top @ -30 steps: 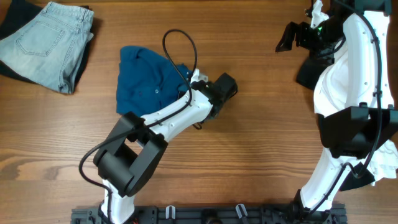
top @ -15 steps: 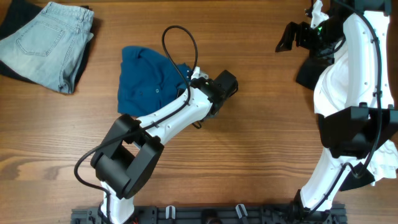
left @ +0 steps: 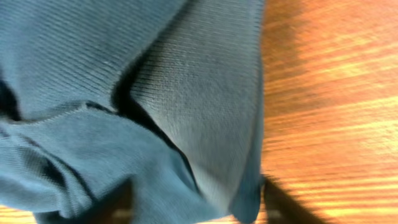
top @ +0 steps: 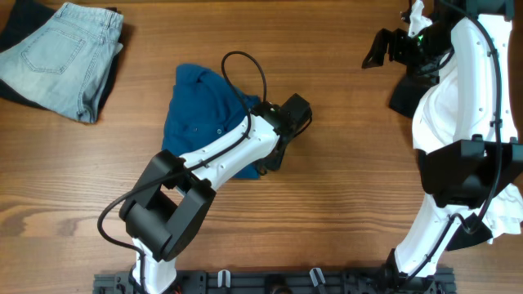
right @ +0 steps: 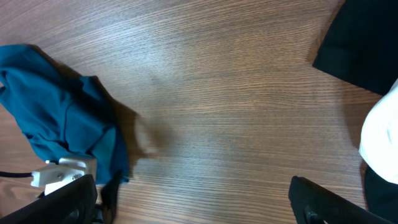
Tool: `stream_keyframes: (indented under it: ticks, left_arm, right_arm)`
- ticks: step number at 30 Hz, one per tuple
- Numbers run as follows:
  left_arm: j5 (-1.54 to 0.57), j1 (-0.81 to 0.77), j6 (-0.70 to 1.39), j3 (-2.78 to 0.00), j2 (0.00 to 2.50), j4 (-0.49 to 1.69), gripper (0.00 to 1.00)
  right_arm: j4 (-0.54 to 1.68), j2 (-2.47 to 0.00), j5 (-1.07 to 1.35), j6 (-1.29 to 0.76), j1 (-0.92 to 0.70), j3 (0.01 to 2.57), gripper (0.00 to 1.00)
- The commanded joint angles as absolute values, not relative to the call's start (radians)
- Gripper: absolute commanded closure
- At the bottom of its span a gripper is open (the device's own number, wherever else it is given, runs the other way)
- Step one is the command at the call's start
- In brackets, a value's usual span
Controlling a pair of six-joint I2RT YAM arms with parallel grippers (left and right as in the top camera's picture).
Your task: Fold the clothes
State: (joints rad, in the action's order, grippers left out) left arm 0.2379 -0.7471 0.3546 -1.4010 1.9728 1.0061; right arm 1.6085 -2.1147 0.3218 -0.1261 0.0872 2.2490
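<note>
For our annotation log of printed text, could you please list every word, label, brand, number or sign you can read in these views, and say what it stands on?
No text can be read in any view.
The blue top shows plain fabric, with no lettering.
The jeans are too small in the picture for any label to be read.
The table shows only bare wood grain.

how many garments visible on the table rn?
4: deep-blue knit top at centre; pale-blue denim jeans top-left, lying on a dark garment; black garment far right. White fabric beside it may be a fifth, partly hidden.
</note>
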Motion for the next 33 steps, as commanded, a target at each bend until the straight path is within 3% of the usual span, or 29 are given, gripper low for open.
stream_keyframes:
  ticks: [1,13,26,33]
  left_arm:
    - [0.180,-0.748,0.313,-1.420,1.990,1.003,0.00]
    - [0.269,-0.748,0.186,-1.420,2.121,0.875,0.00]
    - [0.588,-0.748,0.321,-1.420,2.268,0.998,0.00]
    - [0.612,-0.749,0.334,-1.420,2.268,1.049,0.00]
  right_arm:
    - [1.608,-2.083,0.342,-0.108,0.091,2.269,0.00]
    - [1.608,-2.083,0.368,-0.108,0.084,2.269,0.00]
    - [1.608,-2.083,0.368,-0.107,0.069,2.269,0.00]
    - [1.608,-2.083,0.368,-0.107,0.069,2.269,0.00]
